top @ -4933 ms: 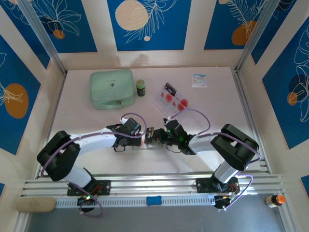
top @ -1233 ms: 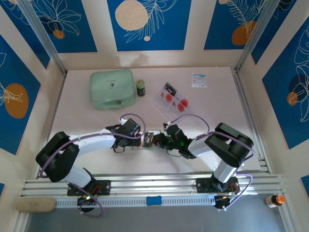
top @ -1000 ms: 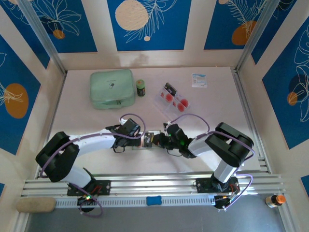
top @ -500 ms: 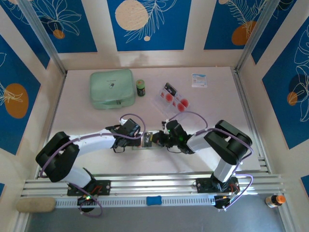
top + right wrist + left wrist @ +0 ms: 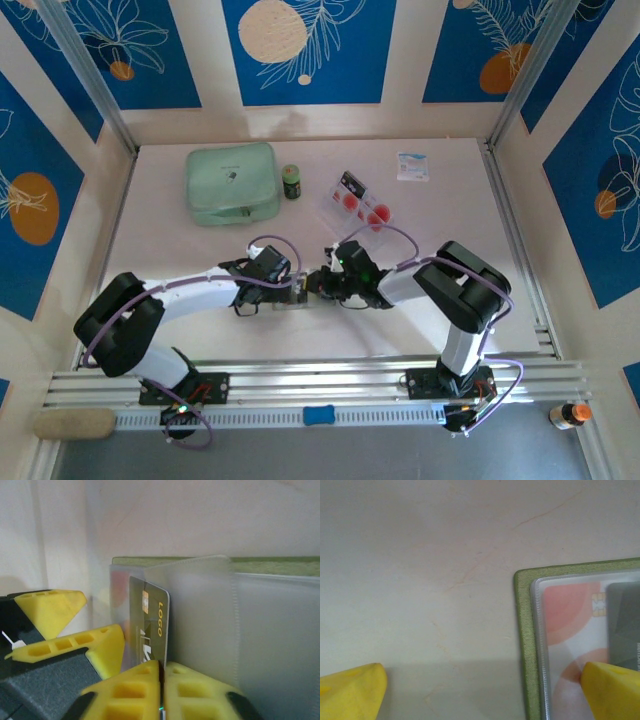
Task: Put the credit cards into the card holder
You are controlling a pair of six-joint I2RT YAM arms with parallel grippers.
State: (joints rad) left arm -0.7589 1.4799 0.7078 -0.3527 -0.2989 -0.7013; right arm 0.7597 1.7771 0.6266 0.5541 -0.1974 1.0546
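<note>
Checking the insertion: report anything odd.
The dark card pinched in the right gripper is only partway into the clear sleeve of the holder, not seated. Nothing else stands out.

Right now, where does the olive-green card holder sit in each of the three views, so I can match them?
Top external: the card holder lies near the centre, slightly low.
Left wrist: its green corner and clear sleeve take up the right side.
Right wrist: its green edge runs across the upper right, with clear sleeves below.
Shared landmark: the dark card with a gold chip, in the sleeve in both wrist views.
</note>
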